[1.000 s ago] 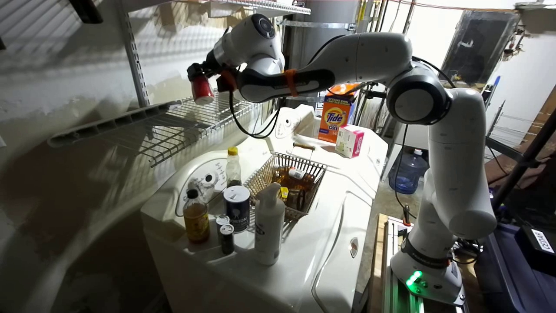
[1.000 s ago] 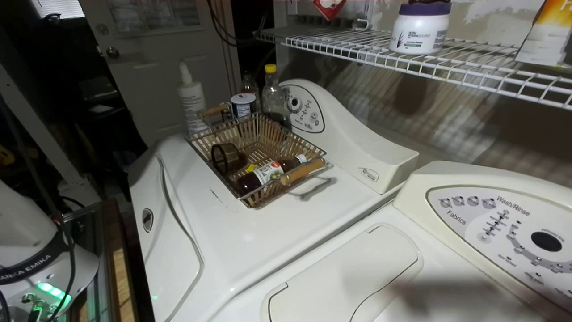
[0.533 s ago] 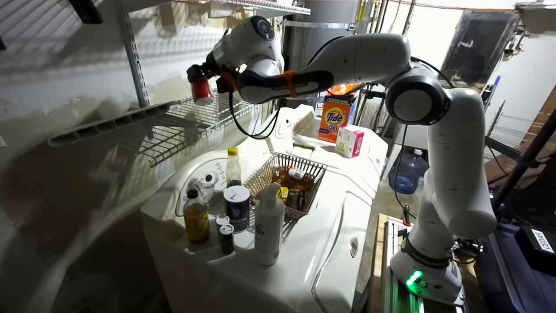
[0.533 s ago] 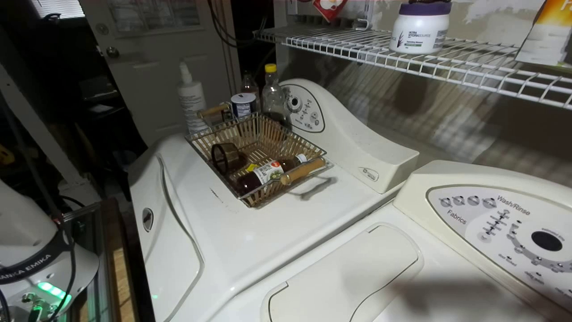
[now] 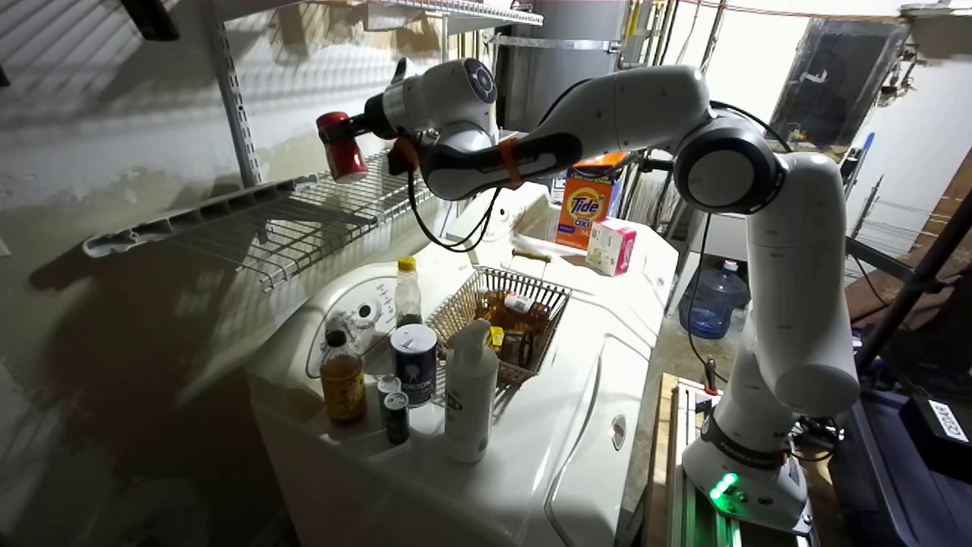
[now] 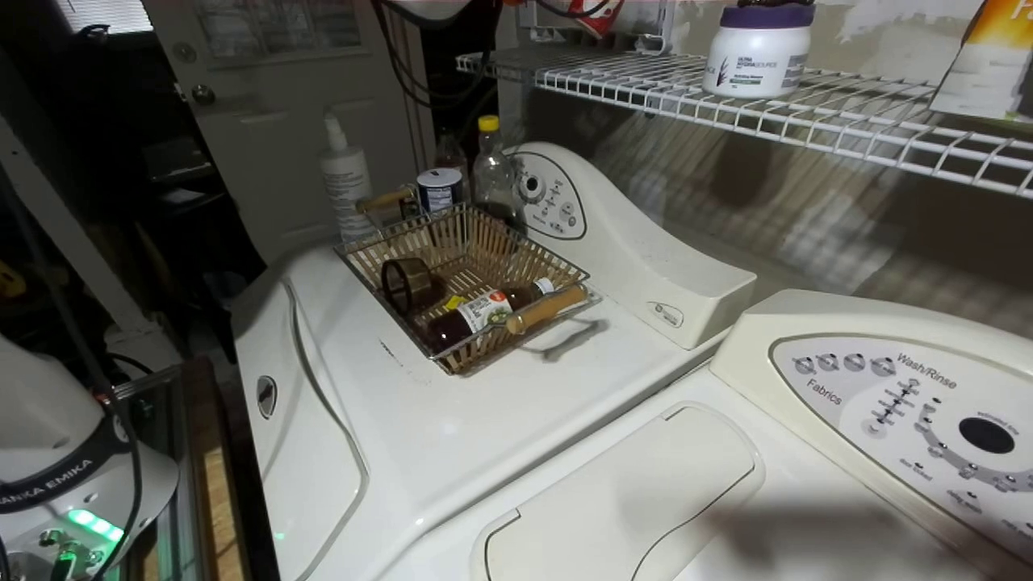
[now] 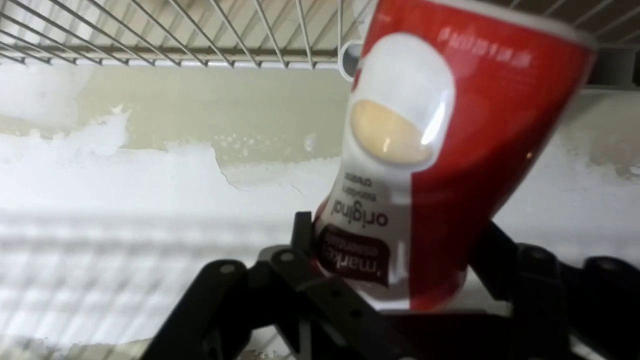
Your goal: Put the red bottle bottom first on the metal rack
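The red bottle (image 5: pixel 348 159) is in the air toward the left of the scene, in front of the wall (image 5: pixel 152 175), and the tool (image 7: pixel 395 245) pinches it from two sides near its top end. The base points down toward the metal rack (image 5: pixel 323 224), and the bottle leans, its foot farther right than its top in an exterior view. It looks to be above the wires; how much gap there is, this angle does not show. In the wrist view the print on the label (image 7: pixel 385 200) is upside down and the rack lies above, so that view is probably inverted and the bottle right side up.

The glossy skin throws bright highlights, which suggests smooth plastic, somewhat slippery. I expect fairly stiff sides with a little give, and a light to middling weight; the fill cannot be seen. Nothing about it looks brittle.

The body seems to flare toward the base, though perspective may exaggerate that. Holding high on the narrower part is sensible: it leaves the broad end free to meet the wires first. The price is leverage, since a knock low down could twist the bottle in the grip. It should be straightened before lowering, with a squeeze firm enough to prevent slipping but short of denting the sides.
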